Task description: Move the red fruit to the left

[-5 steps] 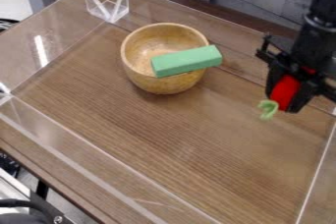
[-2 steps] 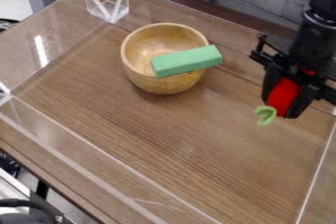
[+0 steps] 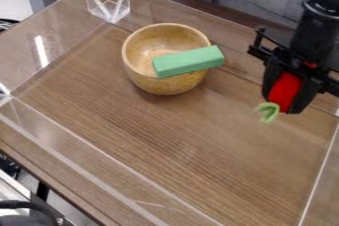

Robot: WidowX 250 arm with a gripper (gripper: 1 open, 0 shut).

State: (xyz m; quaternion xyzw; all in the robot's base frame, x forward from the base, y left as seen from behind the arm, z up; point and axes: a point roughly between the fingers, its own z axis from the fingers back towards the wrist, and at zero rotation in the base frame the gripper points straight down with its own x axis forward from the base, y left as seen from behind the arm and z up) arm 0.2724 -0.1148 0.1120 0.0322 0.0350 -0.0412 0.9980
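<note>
The red fruit (image 3: 287, 92) hangs between the fingers of my gripper (image 3: 288, 95) at the right side of the table, its light green leafy stem (image 3: 269, 112) sticking out below to the left. The gripper points straight down and is shut on the fruit, which is held clear of the wooden tabletop (image 3: 172, 151). Only the lower part of the fruit shows between the black fingers.
A wooden bowl (image 3: 166, 58) stands left of the gripper with a green rectangular block (image 3: 187, 61) lying across its rim. Clear acrylic walls (image 3: 47, 47) run around the table, and a clear folded stand (image 3: 109, 7) sits at the back left.
The gripper has lifted slightly with the red fruit still in it; the fruit and its green stem sit a bit higher above the table. Bowl and block stay put.
</note>
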